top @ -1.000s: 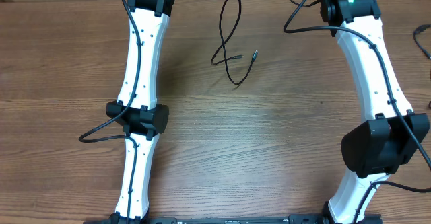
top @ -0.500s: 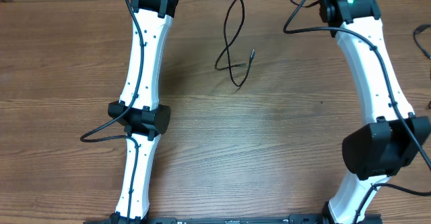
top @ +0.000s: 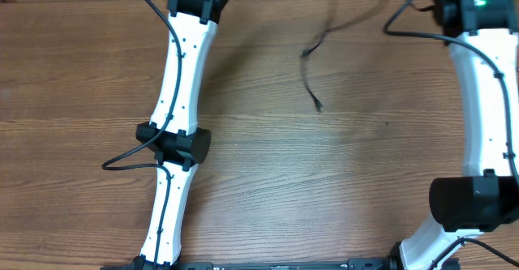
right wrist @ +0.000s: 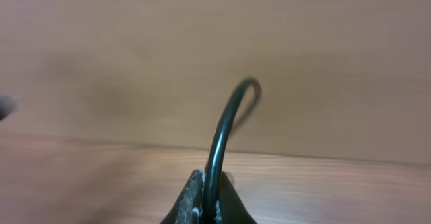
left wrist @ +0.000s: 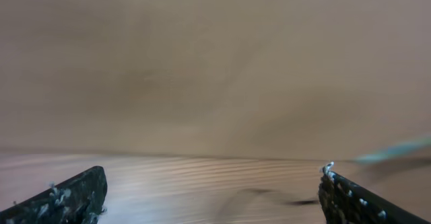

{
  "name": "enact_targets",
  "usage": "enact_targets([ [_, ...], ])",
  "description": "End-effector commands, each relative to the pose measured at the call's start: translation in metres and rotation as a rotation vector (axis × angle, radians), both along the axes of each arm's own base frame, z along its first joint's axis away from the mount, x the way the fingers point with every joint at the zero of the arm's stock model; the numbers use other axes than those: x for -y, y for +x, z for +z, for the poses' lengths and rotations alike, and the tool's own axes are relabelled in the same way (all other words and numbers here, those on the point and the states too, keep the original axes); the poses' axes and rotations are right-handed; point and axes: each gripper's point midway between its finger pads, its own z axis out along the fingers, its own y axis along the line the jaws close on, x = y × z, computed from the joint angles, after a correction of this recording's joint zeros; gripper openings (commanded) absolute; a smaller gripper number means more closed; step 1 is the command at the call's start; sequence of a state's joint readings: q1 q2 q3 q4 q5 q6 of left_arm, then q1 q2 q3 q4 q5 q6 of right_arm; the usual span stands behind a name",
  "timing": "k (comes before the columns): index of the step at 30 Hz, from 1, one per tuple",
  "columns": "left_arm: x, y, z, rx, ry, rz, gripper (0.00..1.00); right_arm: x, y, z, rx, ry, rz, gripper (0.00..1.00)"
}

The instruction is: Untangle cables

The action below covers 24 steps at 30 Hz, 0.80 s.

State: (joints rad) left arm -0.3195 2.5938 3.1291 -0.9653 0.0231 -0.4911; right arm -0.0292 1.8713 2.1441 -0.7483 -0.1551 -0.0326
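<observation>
On the wooden table (top: 324,181), toward 12 o'clock from its middle in the overhead view, one thin black cable (top: 306,53) hangs and trails. Its upper stretch rises toward 1 o'clock, blurred, to the top edge near the right arm's wrist. From a kink it drops toward 6 o'clock, and its small plug tip (top: 319,107) points to about 5 o'clock on bare wood, well apart from both arms. The left arm (top: 182,67), white with black joints, stands at 9 o'clock of the cable. The right arm (top: 486,100) stands at 3 o'clock. A small green light glows near the top of each arm, and both wrists run out past the 12 o'clock edge, so neither pincer shows from above. In the right wrist view the right pincer (right wrist: 207,192) is clamped tight on the cable (right wrist: 219,143). The cord comes straight up from between the closed tips, then bends over toward 1 o'clock in a hook before a plain tan background. In the left wrist view the left pincer (left wrist: 212,194) is spread wide with nothing between its jaws. Its two dark, scuffed fingers (left wrist: 67,200) sit at the 7 and 5 o'clock corners above the wood grain. A faint dark smear lies on the table between them, too blurred to tell what it is.
</observation>
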Motion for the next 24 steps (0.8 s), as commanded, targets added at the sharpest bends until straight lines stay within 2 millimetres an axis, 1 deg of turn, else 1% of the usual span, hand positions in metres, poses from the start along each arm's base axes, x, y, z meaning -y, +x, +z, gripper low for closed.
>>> enact_targets([
  [1, -0.033, -0.01, 0.009, 0.034, 0.25, 0.172, 1.0, 0.07, -0.024, 0.069, 0.129, -0.165, -0.239, 0.04],
  [2, -0.034, -0.014, 0.005, 0.013, 0.267, 0.179, 1.0, 0.085, -0.031, 0.081, 0.142, -0.195, -0.284, 0.04],
  [3, -0.035, -0.02, 0.0, -0.017, 0.286, 0.179, 1.0, 0.105, -0.043, 0.097, 0.162, -0.229, -0.349, 0.04],
  [7, -0.036, -0.031, -0.005, -0.063, 0.308, 0.168, 1.0, 0.144, -0.069, 0.132, 0.215, -0.279, -0.458, 0.04],
  [10, -0.037, -0.038, -0.006, -0.085, 0.317, 0.16, 1.0, 0.172, -0.096, 0.161, 0.271, -0.289, -0.539, 0.04],
  [13, -0.036, -0.043, -0.012, -0.116, 0.323, 0.141, 1.0, 0.199, -0.128, 0.187, 0.315, -0.31, -0.647, 0.04],
  [14, -0.036, -0.045, -0.014, -0.129, 0.326, 0.134, 1.0, 0.208, -0.141, 0.194, 0.325, -0.319, -0.692, 0.04],
  [16, -0.037, -0.05, -0.02, -0.157, 0.339, 0.129, 1.0, 0.221, -0.158, 0.199, 0.326, -0.328, -0.736, 0.04],
  [19, -0.04, -0.056, -0.028, -0.197, 0.358, 0.124, 1.0, 0.243, -0.171, 0.193, 0.293, -0.335, -0.784, 0.04],
  [22, -0.042, -0.062, -0.036, -0.234, 0.375, 0.118, 1.0, 0.265, -0.169, 0.177, 0.258, -0.32, -0.774, 0.04],
  [24, -0.044, -0.067, -0.041, -0.263, 0.388, 0.114, 1.0, 0.281, -0.162, 0.162, 0.237, -0.3, -0.756, 0.04],
])
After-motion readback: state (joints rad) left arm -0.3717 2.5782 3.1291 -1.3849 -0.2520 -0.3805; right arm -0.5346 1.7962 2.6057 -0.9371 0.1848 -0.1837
